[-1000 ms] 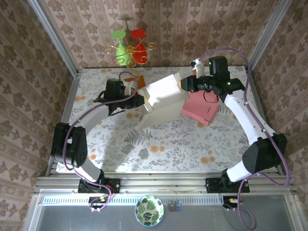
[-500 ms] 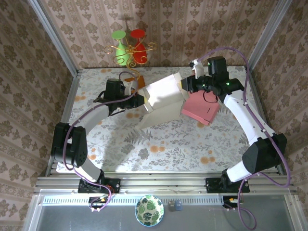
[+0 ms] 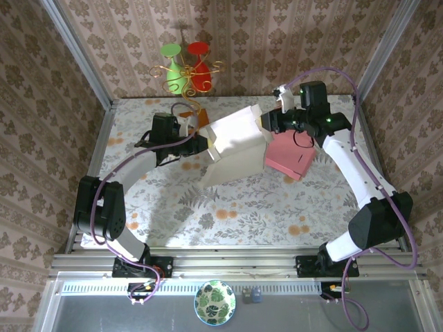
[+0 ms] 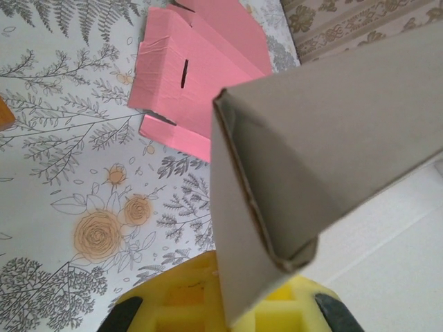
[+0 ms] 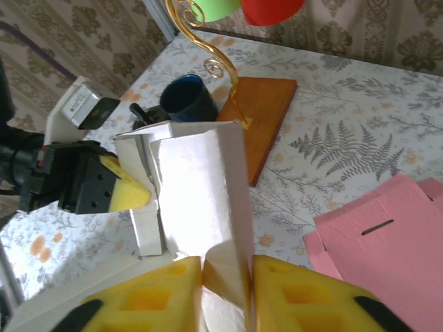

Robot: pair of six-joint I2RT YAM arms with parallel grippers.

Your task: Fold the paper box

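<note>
The white paper box (image 3: 235, 145) hangs half-formed above the back middle of the table, held between both arms. My left gripper (image 3: 203, 145) is shut on its left edge; in the left wrist view a wall of the box (image 4: 332, 124) runs down between the yellow pads of that gripper (image 4: 235, 304). My right gripper (image 3: 263, 123) is at the box's right end. In the right wrist view its pads (image 5: 227, 277) stand on either side of a white wall and a curled flap of the box (image 5: 201, 187), which fill the gap.
A flat pink box (image 3: 289, 155) lies on the table under the right arm. A gold mug stand (image 3: 185, 69) with a green and a red cup stands at the back on a wooden base (image 5: 259, 117). A dark blue cup (image 5: 188, 102) sits beside the base. A leaf-patterned bowl (image 3: 214, 302) sits below the table's near edge.
The box's lower panel has shifted slightly. Both arms stay almost where they were, each with its grip on the box.
</note>
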